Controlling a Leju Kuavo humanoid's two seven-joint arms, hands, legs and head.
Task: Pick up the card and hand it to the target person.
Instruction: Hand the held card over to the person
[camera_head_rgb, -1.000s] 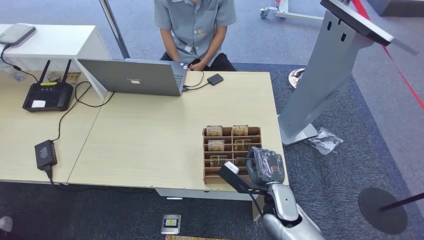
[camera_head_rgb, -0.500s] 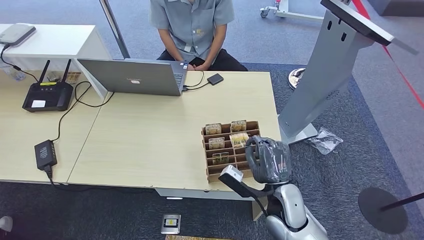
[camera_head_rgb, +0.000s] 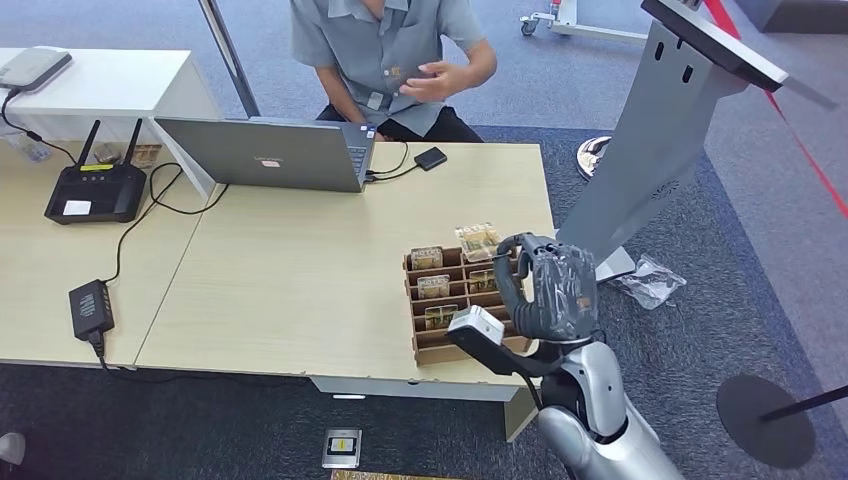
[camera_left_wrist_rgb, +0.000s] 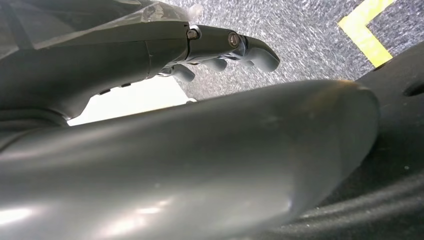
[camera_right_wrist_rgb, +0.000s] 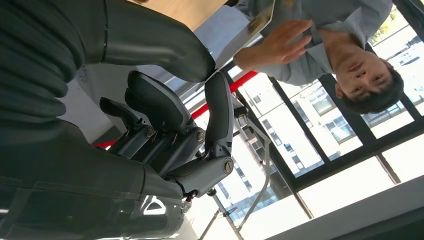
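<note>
My right hand (camera_head_rgb: 552, 288) is raised over the right end of the wooden card rack (camera_head_rgb: 432, 347) near the table's front edge. It pinches a small yellow-green card (camera_head_rgb: 477, 238) at its fingertips, lifted just above the rack's back row. In the right wrist view the card (camera_right_wrist_rgb: 262, 18) shows edge-on beyond the thumb. More cards (camera_head_rgb: 433, 287) stand in the rack's slots. The person (camera_head_rgb: 385, 50) sits behind the table with one hand (camera_head_rgb: 440, 78) raised, palm open. My left hand (camera_left_wrist_rgb: 165, 47) hangs over the carpet, holding nothing, its fingers (camera_left_wrist_rgb: 252, 50) loosely extended.
A grey laptop (camera_head_rgb: 265, 153) and a small black device (camera_head_rgb: 431, 158) sit at the table's far edge. A router (camera_head_rgb: 95, 190) and a power adapter (camera_head_rgb: 90, 305) lie to the left. A grey kiosk stand (camera_head_rgb: 650, 150) rises right of the table.
My right hand has risen and moved away from me, drawing a card up out of the rack's third row from the back. The rack shifted slightly. The person has lifted a hand.
</note>
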